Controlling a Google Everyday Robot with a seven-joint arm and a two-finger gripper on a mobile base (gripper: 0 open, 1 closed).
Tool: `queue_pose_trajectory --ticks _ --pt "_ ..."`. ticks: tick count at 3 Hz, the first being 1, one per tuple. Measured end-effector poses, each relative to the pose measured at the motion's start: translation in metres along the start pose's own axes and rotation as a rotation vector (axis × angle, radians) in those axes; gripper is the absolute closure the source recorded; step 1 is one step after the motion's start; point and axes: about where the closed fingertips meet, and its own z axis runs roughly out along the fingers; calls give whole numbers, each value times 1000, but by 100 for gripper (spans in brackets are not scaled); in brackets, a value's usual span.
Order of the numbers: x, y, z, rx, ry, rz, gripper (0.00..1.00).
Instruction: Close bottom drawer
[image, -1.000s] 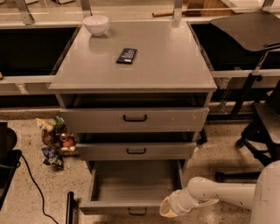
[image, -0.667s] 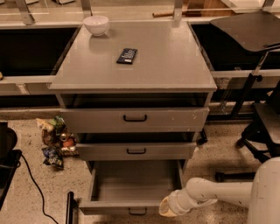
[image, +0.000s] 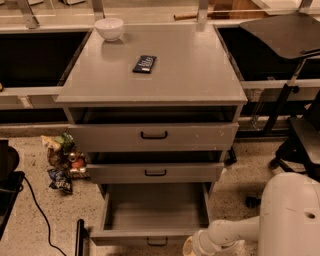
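Room: speckled stone-like floor (image: 40, 200); a heap of crinkled snack packets (image: 62, 160) and a black cable (image: 40, 210) lie left of the cabinet.
Cabinet (image: 190, 75): matt grey with a flat square top, carrying a round white bowl (image: 109, 28) and a dark flat wrapper (image: 144, 64).
Bottom drawer (image: 155, 210): lowest of three and pulled well out, a plain grey box inside, with its small black loop handle (image: 157, 242) at the picture's lower edge.
Change: the drawer is as far out as a second ago; the white arm (image: 235, 232) sits lower, and the robot's rounded shell (image: 290, 215) now fills the right corner.
Gripper (image: 190, 246): pale and blunt, just beside the drawer's front right corner, perhaps touching it; whether it is wide or narrow cannot be told.
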Motion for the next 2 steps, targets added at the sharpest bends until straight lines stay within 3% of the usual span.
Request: queue_pose_trajectory --ticks 1,2 --pt "18 -19 13 81 -39 31 100" --pt "36 -44 17 149 -99 59 81"
